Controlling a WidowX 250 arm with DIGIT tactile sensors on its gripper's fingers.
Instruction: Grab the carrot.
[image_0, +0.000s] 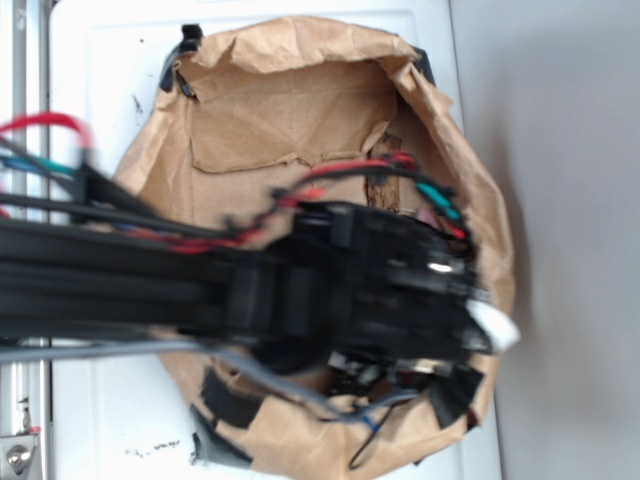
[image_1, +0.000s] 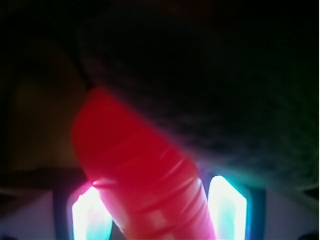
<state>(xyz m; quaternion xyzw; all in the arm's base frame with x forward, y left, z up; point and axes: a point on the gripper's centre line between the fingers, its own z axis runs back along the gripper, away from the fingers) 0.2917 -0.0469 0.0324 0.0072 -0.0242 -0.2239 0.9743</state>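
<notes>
in the outside view the arm (image_0: 150, 270) comes in from the left and reaches down into the paper-lined bin (image_0: 300, 110), so the gripper (image_0: 470, 325) sits low on the right side of it. the whole thing is blurry and the arm covers the floor of the bin there, so no carrot shows from that camera.

the wrist view is where it gets useful. going left to right: the left finger (image_1: 90, 217) glowing at the bottom, then the carrot (image_1: 145, 175) running up from between the two fingers toward the upper left, then the right finger (image_1: 227, 210). a dark fuzzy mass (image_1: 225, 100) fills the right and top, can't say what it is.

so the reach looks done and the carrot is lined up in the gap. the jaws look up against it on both sides, with no clear space left, though the glare makes that shaky. what's left, i'd guess: lift.
</notes>
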